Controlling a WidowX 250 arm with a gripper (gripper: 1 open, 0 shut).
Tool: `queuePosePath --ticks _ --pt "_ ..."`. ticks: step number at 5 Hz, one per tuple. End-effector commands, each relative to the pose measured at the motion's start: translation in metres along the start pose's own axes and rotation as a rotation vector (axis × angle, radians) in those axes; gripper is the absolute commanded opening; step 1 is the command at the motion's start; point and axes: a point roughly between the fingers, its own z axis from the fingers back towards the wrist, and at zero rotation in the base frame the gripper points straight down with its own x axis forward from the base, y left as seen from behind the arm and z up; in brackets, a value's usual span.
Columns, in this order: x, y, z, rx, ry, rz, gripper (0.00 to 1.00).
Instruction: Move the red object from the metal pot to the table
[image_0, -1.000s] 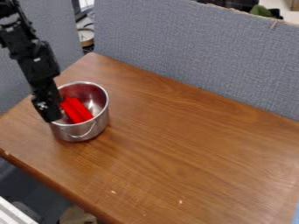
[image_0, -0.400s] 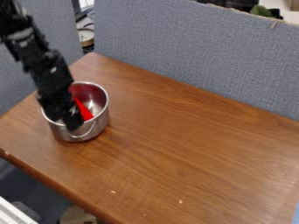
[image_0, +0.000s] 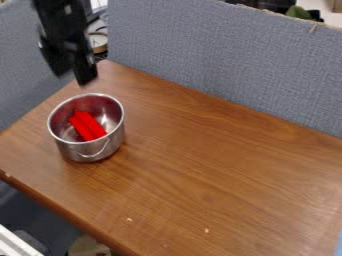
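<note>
- Noting our claw (image_0: 78, 78) open, blurred.
- Red block (image_0: 87, 125) below it, inside pot (image_0: 111, 145).
- Off-centre descent could strike the rim, tipping the pot.

Shiny, smooth metal pot (image_0: 87, 146) at left — glossy brown wood-grain counter (image_0: 214, 160) below, rough matt grey cloth-like partition (image_0: 221, 55) behind.
</note>
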Motion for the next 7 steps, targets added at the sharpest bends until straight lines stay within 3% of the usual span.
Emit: queuePosePath --ticks 1,2,3,4,6,7 --pt "-0.007 0.03 0.017 -0.019 -0.023 0.012 1.0" --pt "-0.017 0.041 -0.021 -0.016 -0.021 0.043 1.0" --pt "-0.029 0.051 -0.066 -0.032 -0.013 0.046 1.0" --pt "-0.014 0.086 -0.066 -0.003 0.021 0.098 1.0" --pt "0.008 0.155 -0.093 -0.007 0.023 0.209 1.0" --pt "-0.004 0.154 -0.078 -0.002 0.029 0.181 1.0"
